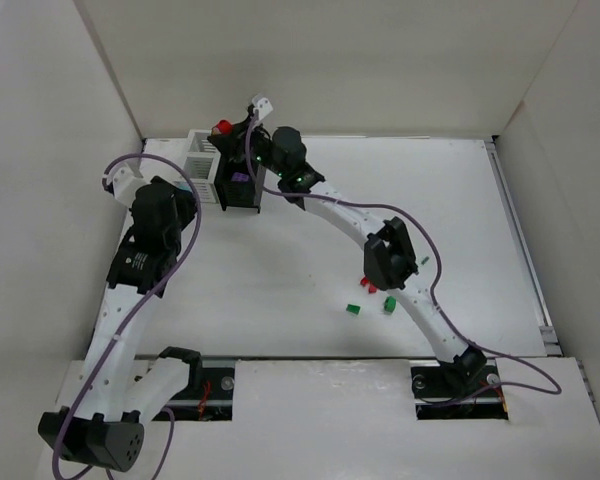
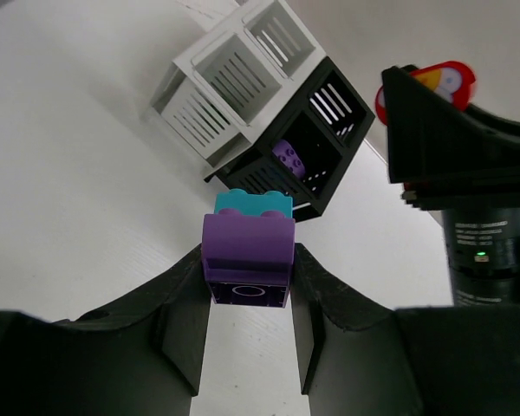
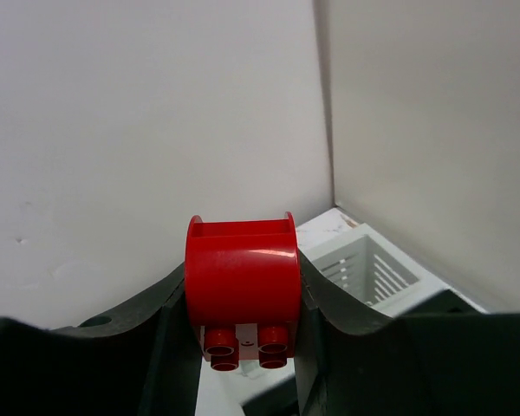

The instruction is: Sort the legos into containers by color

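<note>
Both grippers clamped on bricks at the two joined containers.

The left gripper point(image 2: 247, 290) is closed on a purple brick point(image 2: 247, 251), its fingers pressing the brick's two sides, and a teal brick point(image 2: 253, 204) sits stuck to the purple one's far end. This load hangs over the table point(image 1: 280, 270) by the front left of the white container, and another purple piece point(image 2: 288, 156) lies inside the black container. The white container point(image 2: 234, 78) adjoins the black one on its far left side. The right gripper point(image 3: 242, 299) is clamped on a red brick point(image 3: 241, 269), studs facing the camera, held up near the back wall point(image 3: 156, 130) by the white container's far edge. Well apart from the containers, near the right arm's elbow, loose green bricks point(image 1: 352, 310) and a red one point(image 1: 368, 287) lie on the table.
</note>
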Robot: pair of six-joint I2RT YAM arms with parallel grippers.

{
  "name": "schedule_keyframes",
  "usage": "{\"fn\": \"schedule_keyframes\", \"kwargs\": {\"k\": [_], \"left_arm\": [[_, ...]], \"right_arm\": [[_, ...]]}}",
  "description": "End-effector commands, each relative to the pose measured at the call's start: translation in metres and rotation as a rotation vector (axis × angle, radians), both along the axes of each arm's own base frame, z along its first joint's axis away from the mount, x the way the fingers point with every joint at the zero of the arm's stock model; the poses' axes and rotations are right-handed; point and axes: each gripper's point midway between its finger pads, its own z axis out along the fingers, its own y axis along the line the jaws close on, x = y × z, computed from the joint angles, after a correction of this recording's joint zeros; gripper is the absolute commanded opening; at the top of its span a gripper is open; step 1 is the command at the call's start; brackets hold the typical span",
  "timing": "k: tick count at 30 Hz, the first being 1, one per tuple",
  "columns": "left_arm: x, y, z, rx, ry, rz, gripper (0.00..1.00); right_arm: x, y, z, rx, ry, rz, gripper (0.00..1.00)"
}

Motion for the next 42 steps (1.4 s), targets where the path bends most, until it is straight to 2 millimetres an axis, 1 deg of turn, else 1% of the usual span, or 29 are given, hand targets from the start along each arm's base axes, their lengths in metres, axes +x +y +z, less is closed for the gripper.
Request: {"fn": "schedule_keyframes", "kwargs": {"k": [1, 2, 4, 5, 7, 10, 11, 14, 15, 16, 17, 18, 19, 20, 21, 22, 23, 24, 25, 26, 27, 29, 30, 31, 32, 33, 35, 39, 42], "left_arm": [[-0.009, 0.015, 0.026, 0.026, -0.048, 0.066, 0.03], [-0.011, 0.015, 0.023, 0.029, -0.036, 0.066, 0.03], [-0.011, 0.017, 0.023, 0.041, -0.034, 0.073, 0.03], [-0.011, 0.017, 0.019, 0.043, -0.025, 0.073, 0.03], [-0.010, 0.017, 0.011, 0.046, -0.013, 0.073, 0.03], [-0.009, 0.014, 0.013, 0.054, -0.017, 0.048, 0.03], [-0.007, 0.012, 0.009, 0.062, -0.003, 0.034, 0.03], [-0.004, 0.008, 0.004, 0.065, 0.008, 0.009, 0.04], [-0.004, 0.008, 0.004, 0.065, 0.008, 0.009, 0.04], [-0.001, 0.005, 0.003, 0.068, 0.010, -0.010, 0.04], [-0.001, 0.005, -0.002, 0.070, 0.021, -0.011, 0.04], [0.000, -0.002, 0.001, 0.075, 0.011, -0.057, 0.04], [0.003, -0.006, -0.001, 0.079, 0.014, -0.083, 0.05], [0.007, -0.011, 0.000, 0.081, 0.006, -0.110, 0.05], [0.009, -0.023, -0.006, 0.074, 0.018, -0.178, 0.07], [0.011, -0.028, -0.013, 0.067, 0.031, -0.203, 0.07], [0.016, -0.034, -0.020, 0.058, 0.051, -0.231, 0.07], [0.018, -0.046, -0.034, 0.036, 0.072, -0.289, 0.07], [0.020, -0.050, -0.043, 0.029, 0.089, -0.307, 0.08], [0.021, -0.057, -0.052, 0.010, 0.107, -0.326, 0.08], [0.022, -0.067, -0.065, -0.002, 0.134, -0.354, 0.08], [0.020, -0.075, -0.082, -0.010, 0.162, -0.372, 0.08], [0.018, -0.080, -0.093, -0.015, 0.184, -0.383, 0.08], [0.015, -0.082, -0.111, -0.034, 0.218, -0.382, 0.15], [0.013, -0.084, -0.118, -0.041, 0.227, -0.397, 0.16], [0.010, -0.087, -0.129, -0.052, 0.250, -0.398, 0.16], [0.005, -0.087, -0.150, -0.074, 0.290, -0.383, 0.16], [0.003, -0.091, -0.163, -0.060, 0.308, -0.363, 0.25], [0.001, -0.092, -0.184, -0.053, 0.369, -0.355, 0.27]], "right_arm": [[-0.011, 0.003, 0.045, 0.166, -0.112, -0.008, 0.00], [-0.014, 0.009, 0.039, 0.164, -0.101, -0.008, 0.00], [-0.011, 0.008, 0.037, 0.183, -0.096, -0.023, 0.00], [-0.011, 0.004, 0.046, 0.205, -0.110, -0.035, 0.00], [-0.007, 0.006, 0.034, 0.206, -0.106, -0.044, 0.00], [-0.011, 0.010, 0.031, 0.185, -0.104, -0.015, 0.00], [-0.017, 0.016, 0.016, 0.146, -0.092, 0.030, 0.00], [-0.031, 0.019, 0.017, 0.108, -0.089, 0.094, 0.00], [-0.031, 0.020, 0.000, 0.071, -0.067, 0.099, 0.00], [-0.040, 0.015, 0.017, 0.065, -0.098, 0.112, 0.00], [-0.043, 0.012, 0.020, 0.055, -0.102, 0.109, 0.00], [-0.039, 0.006, 0.000, 0.013, -0.068, 0.097, 0.00], [-0.043, 0.002, 0.001, 0.004, -0.059, 0.097, 0.00], [-0.044, -0.016, 0.028, 0.016, -0.086, 0.077, 0.00], [-0.042, -0.027, 0.031, 0.012, -0.075, 0.055, 0.00], [-0.032, -0.044, 0.010, -0.025, -0.028, 0.022, 0.00], [-0.038, -0.062, 0.039, -0.003, -0.049, -0.002, 0.00], [-0.036, -0.076, 0.040, -0.007, -0.039, -0.028, 0.00], [-0.026, -0.095, 0.022, -0.035, 0.000, -0.068, 0.00], [-0.026, -0.108, 0.026, -0.035, 0.001, -0.084, 0.00], [-0.030, -0.122, 0.042, -0.030, -0.006, -0.098, 0.00], [-0.025, -0.142, 0.033, -0.056, 0.028, -0.128, 0.00], [-0.030, -0.145, 0.041, -0.053, 0.025, -0.128, 0.00], [-0.026, -0.153, 0.039, -0.065, 0.041, -0.142, 0.00], [-0.027, -0.152, 0.032, -0.083, 0.047, -0.135, 0.00], [-0.028, -0.157, 0.039, -0.078, 0.036, -0.134, 0.00], [-0.030, -0.156, 0.032, -0.092, 0.049, -0.120, 0.00], [-0.029, -0.157, 0.033, -0.097, 0.047, -0.105, 0.00], [-0.033, -0.157, 0.036, -0.099, 0.045, -0.095, 0.00]]}}
